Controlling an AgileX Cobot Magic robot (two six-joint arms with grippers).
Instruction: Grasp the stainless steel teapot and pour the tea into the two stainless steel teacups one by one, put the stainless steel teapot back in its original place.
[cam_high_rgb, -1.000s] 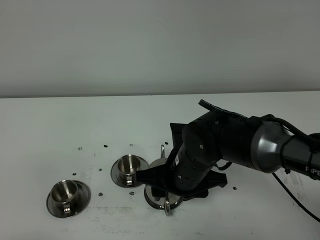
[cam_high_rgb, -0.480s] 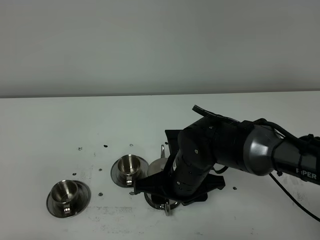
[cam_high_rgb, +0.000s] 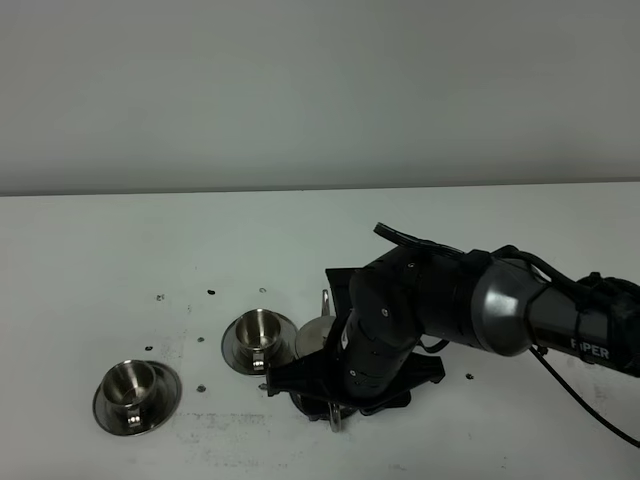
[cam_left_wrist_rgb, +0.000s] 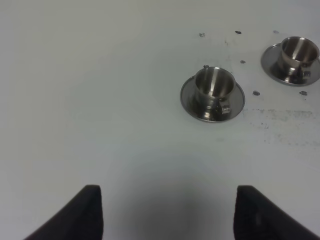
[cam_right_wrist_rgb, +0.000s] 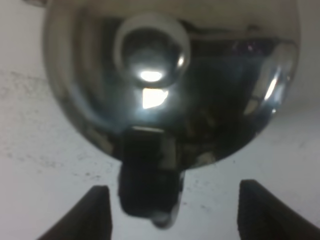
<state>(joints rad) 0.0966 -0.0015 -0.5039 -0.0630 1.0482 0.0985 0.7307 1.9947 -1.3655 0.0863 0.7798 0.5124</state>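
Tabletop (cam_high_rgb: 100, 250) white, speckled; wall (cam_high_rgb: 300, 90) grey

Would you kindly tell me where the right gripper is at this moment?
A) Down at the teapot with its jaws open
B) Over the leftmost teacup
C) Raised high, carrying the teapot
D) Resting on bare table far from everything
A: in the right wrist view the teapot fills the space just ahead of the right gripper, whose jaws stand wide apart and clamp nothing.

The white surface (cam_high_rgb: 110, 250) is dotted with dark specks (cam_high_rgb: 160, 297); one saucered teacup (cam_high_rgb: 134, 384), another teacup (cam_high_rgb: 259, 330) and the teapot (cam_high_rgb: 311, 341) are set on it.
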